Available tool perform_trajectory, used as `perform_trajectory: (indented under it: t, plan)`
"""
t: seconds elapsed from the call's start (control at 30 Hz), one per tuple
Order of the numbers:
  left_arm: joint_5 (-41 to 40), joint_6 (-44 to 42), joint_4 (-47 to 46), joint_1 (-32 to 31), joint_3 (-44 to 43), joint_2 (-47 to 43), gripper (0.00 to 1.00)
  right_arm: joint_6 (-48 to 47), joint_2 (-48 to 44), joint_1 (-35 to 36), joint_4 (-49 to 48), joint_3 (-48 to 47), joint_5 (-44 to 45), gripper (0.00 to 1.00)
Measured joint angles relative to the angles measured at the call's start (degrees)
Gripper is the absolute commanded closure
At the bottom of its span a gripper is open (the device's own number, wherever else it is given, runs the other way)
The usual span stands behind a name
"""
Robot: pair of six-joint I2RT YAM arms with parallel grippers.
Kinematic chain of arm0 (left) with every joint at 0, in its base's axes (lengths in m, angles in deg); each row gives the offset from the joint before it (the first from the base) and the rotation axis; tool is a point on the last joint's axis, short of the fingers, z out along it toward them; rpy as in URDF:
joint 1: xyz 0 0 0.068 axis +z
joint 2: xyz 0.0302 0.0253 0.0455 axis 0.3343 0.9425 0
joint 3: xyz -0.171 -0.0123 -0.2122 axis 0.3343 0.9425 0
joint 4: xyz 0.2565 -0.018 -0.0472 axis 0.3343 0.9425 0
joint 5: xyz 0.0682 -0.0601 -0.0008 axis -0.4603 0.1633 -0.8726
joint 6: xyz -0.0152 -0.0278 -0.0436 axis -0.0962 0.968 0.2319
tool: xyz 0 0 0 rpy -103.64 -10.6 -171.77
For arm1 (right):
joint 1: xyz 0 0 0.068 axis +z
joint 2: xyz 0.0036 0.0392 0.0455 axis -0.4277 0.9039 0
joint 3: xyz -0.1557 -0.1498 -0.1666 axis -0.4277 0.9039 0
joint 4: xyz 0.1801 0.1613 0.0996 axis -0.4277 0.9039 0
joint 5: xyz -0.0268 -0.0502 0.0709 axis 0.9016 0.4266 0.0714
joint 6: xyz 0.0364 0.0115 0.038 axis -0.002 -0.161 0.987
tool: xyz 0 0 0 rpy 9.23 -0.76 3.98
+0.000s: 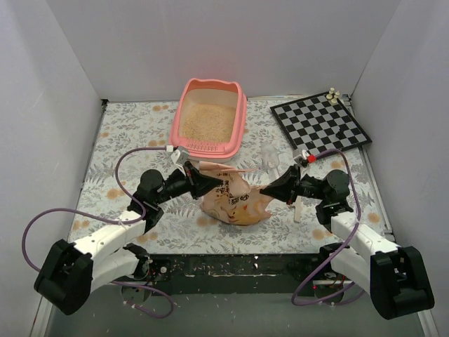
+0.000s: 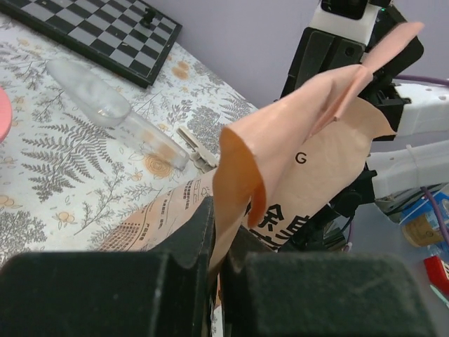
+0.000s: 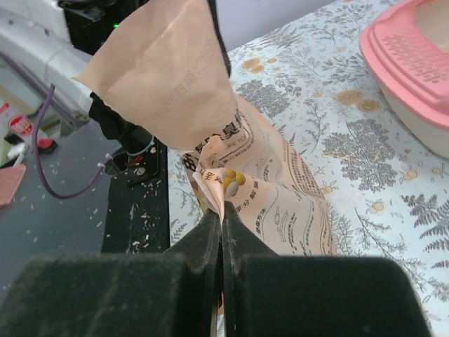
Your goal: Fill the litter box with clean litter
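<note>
Top external view: nearest the arm bases, the orange-tan bag (image 1: 235, 205) sits on the leaf-patterned worktop (image 1: 119, 140), gripped from both sides. The left gripper (image 1: 212, 187) is clenched on the bag's upper flap, and the right gripper (image 1: 264, 192) is clenched on its opposite edge. Just beyond lies a clear scoop (image 1: 269, 159). Farther back stands the litter box (image 1: 179, 121), clean litter (image 1: 208, 121) covering its floor, with the chessboard (image 1: 321, 123) to its right.
</note>
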Motion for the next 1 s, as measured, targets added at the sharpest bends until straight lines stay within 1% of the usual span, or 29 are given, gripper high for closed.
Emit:
perform_trajectory:
  t: [0.1, 0.23, 0.33, 0.43, 0.7, 0.87, 1.0]
  plan:
    - [-1.88, -0.02, 12.15, 0.33, -3.1, -4.2, 1.0, 2.19, -2.67, -0.61, 7.37, -0.72, 2.8, 0.99]
    - [-4.09, -0.33, 27.78, 1.88, -6.47, -11.02, 1.0, 4.79, -6.4, -0.85, 19.87, -3.28, 6.73, 0.99]
    - [-4.7, -0.74, 36.37, 3.17, -8.26, -14.45, 1.0, 7.17, -7.67, -0.85, 26.88, -4.98, 8.07, 0.99]
    - [-4.68, -0.92, 42.69, 3.89, -8.48, -17.44, 1.0, 10.12, -7.69, -0.81, 31.08, -5.46, 7.91, 0.99]
    - [-1.88, 1.07, 51.41, 4.79, -9.46, -20.61, 1.0, 19.23, -7.58, -0.81, 35.17, -5.22, 7.67, 0.99]
    - [-0.07, 2.75, 56.92, 4.85, -11.19, -20.61, 1.0, 25.07, -5.38, -0.87, 36.74, -5.05, 5.25, 0.99]
    - [1.75, 3.87, 58.23, 5.05, -11.63, -19.85, 1.0, 27.02, -4.96, -1.03, 37.94, -5.05, 4.07, 0.99]
